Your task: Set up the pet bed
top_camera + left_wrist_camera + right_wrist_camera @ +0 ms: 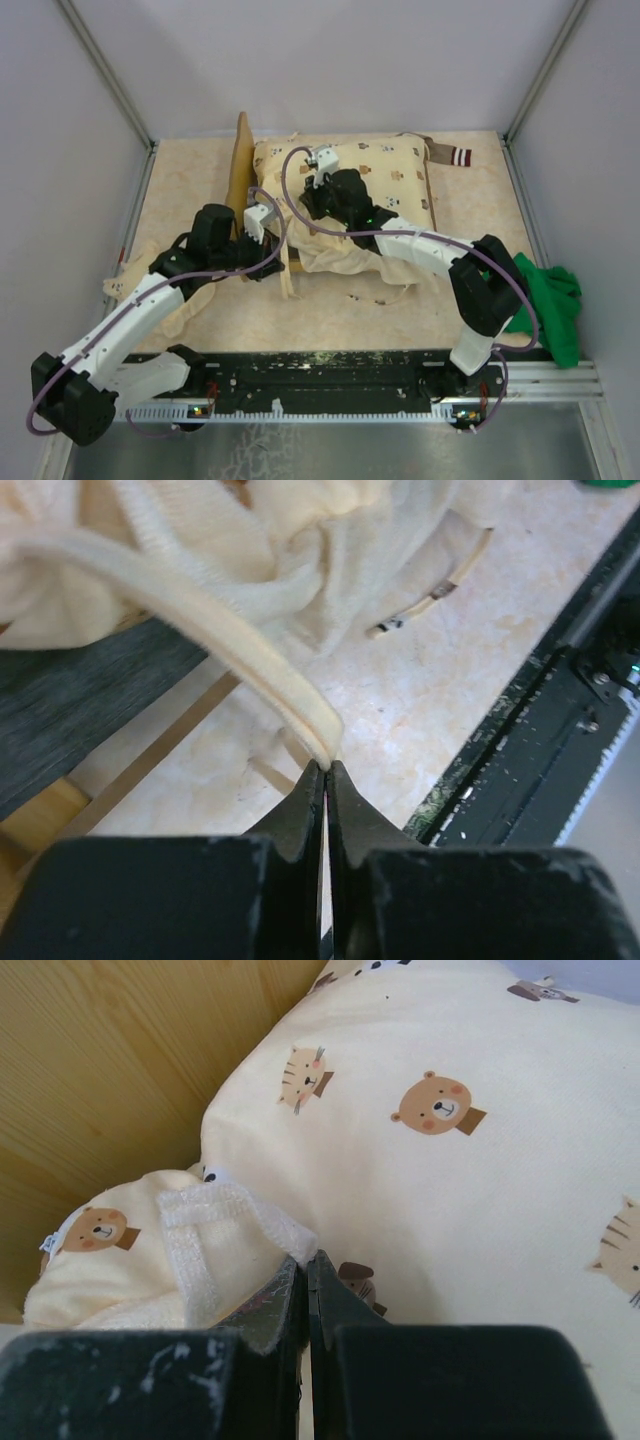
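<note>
From above: find the pet bed (240, 165) at the back middle of the bench (190, 180), long axis left to right, headboard upright at the left end, most of the frame buried under a cream printed pillow (370, 170) and quilt (335, 255). Both arms over it: left gripper (262, 224) just beside the headboard end, right gripper (318, 165) on the pillow, a little farther back. Well apart at the right, a green cloth (550, 295).

Left wrist: clenched jaws of the left gripper (325, 770), pinching a cream piped strip (250, 665) of the quilt. Dark grey base of the pet bed (80, 705) up and left of the jaws, with a wood rail beneath.

Right wrist: right gripper (305, 1260) likewise clamped, apparently nipping a cream woven band (215, 1220) at the pillow's corner. Headboard wood of the pet bed (100, 1060) to the upper left, touching the pillow. Probably bedding not yet spread flat along that long axis.
</note>
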Tool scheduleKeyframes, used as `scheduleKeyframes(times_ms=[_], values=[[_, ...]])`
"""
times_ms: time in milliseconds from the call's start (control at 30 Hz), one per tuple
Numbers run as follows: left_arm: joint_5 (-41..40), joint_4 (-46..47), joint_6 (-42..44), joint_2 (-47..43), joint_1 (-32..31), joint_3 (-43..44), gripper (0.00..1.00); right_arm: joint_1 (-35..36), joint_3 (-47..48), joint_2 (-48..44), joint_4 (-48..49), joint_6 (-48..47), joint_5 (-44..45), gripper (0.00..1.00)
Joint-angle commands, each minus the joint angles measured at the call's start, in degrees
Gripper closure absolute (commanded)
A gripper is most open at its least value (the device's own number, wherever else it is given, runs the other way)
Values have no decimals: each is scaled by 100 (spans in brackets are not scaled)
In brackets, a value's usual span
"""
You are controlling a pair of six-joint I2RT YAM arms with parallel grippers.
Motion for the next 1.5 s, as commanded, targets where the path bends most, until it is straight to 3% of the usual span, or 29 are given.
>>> scheduleKeyframes(times_ms=[0, 133, 367, 467, 633, 700, 833, 1067, 1300, 1467], values=[[-1367, -448, -6, -198, -26, 346, 97, -151, 33, -105, 248, -24, 177, 100], [-1954, -851, 48, -163, -19, 733, 100, -181, -142, -207, 373, 7, 210, 100], [-2054, -915, 443, -125, -20, 1137, 98, -178, -227, -221, 430, 32, 245, 100], [-1038, -1003, 758, -134, -19, 1309, 90, -210, -258, -250, 435, 32, 256, 100], [1696, -301, 740, -358, -25, 643, 94, -266, -310, -259, 497, 40, 225, 100], [2053, 93, 572, -410, -18, 278, 94, -269, -332, -256, 537, 58, 179, 100], [1339, -146, 681, -127, -22, 214, 99, -269, -367, -254, 625, 101, 113, 100], [-205, -902, 817, 373, -18, 896, 100, -269, -355, -474, 564, 54, 152, 100], [-723, 774, 1682, -543, -21, 558, 100, -269, -444, -505, 587, 29, 65, 100], [-1230, 1305, 1859, -508, -19, 730, 100, -269, -534, -554, 602, 22, 54, 100]])
